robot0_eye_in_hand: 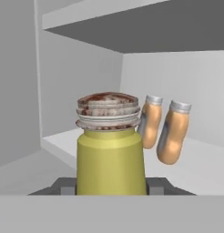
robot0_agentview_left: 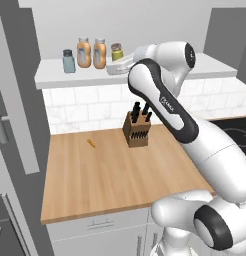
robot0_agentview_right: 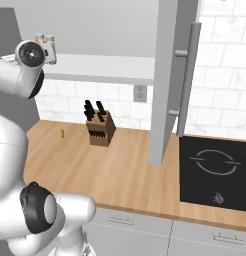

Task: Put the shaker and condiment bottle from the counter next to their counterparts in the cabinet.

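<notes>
Even, bright rendered light; faint soft shadows, no glare; slightly soft, low-resolution edges

A kitchen is shown: a wooden worktop (robot0_agentview_left: 110, 170) over white drawers (robot0_agentview_right: 140, 225), a tiled wall (robot0_agentview_right: 220, 75), a knife block (robot0_agentview_left: 135, 131) and a hob (robot0_agentview_right: 215, 172).

The arm reaches up and forward, its gripper (robot0_eye_in_hand: 111, 185) clamped tight.

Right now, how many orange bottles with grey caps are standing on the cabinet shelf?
2. Both orange bottles stand side by side on the cabinet shelf: one beside the blue-grey shaker, the other nearer the yellow-green shaker. More could hide behind the arm.
</notes>
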### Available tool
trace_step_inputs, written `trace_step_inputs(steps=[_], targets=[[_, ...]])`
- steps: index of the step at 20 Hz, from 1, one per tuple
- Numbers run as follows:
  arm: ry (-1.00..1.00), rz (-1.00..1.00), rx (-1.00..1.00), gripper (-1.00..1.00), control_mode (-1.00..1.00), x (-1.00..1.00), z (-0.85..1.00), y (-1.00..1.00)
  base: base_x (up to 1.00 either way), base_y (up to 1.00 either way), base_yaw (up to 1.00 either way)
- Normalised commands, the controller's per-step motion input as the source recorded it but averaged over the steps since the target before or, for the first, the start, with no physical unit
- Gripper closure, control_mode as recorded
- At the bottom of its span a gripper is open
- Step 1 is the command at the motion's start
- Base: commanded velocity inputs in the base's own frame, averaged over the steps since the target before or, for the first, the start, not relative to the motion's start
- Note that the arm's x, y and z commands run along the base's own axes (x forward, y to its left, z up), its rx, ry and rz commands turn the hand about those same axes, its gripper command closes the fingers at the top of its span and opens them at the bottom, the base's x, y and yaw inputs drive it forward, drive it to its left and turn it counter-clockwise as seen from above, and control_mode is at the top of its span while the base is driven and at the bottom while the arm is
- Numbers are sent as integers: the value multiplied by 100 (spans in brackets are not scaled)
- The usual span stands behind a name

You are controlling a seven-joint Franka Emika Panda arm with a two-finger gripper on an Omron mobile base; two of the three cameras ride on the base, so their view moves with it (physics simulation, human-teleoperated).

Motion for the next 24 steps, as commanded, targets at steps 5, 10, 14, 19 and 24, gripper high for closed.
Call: trace_step_inputs(steps=[5,10,14,19,24], targets=[[8,1,0,100,-100,46,-2,13,0,0,0],[4,0,0,100,-100,42,-2,17,0,0,0],[1,3,0,100,-100,30,-9,16,0,0,0],[0,4,0,100,-100,13,-16,20,0,0,0],[1,1,0,100,-100,0,-12,19,0,0,0]])
